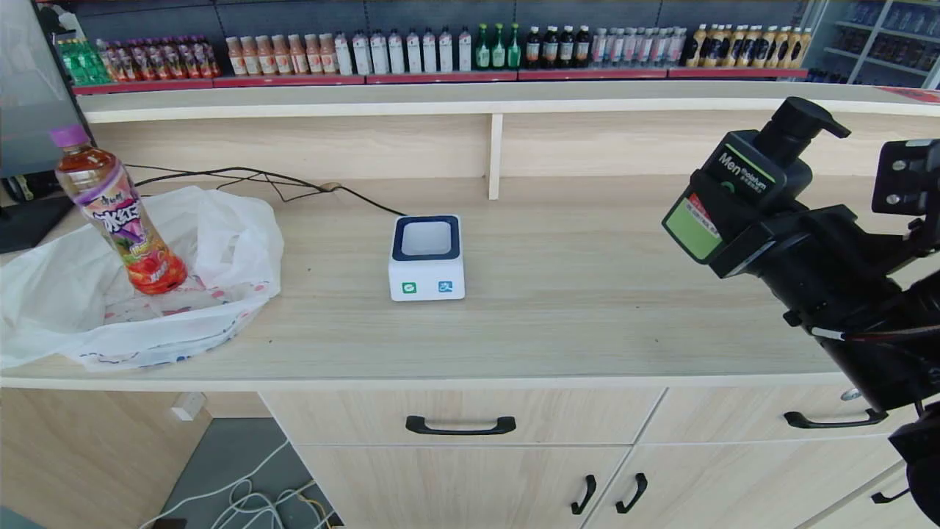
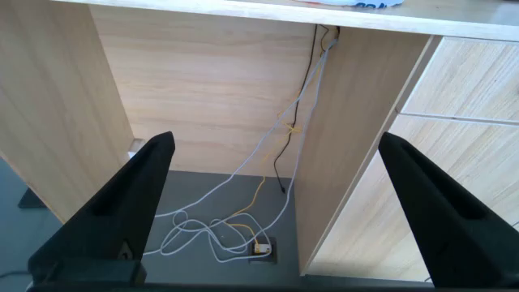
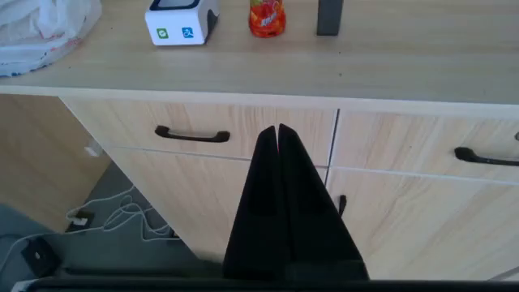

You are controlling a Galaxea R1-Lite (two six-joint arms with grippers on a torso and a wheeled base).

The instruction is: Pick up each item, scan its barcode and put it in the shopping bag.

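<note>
Part of the pump bottle hides behind the right gripper.

Surface: pale wood grain. Scanner: white, navy window frame (green and blue icons in front). Tea bottle: purple cap, amber liquid, red-orange label. Shopping bag: white. Pump bottle: black, green label.

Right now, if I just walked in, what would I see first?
Probably the black pump bottle, tilted up off the counter on the right, against the robot's dark right arm. Next comes the orange tea bottle with a purple cap, standing on the white plastic bag at the left. A little white scanner sits in the middle of the counter.
</note>
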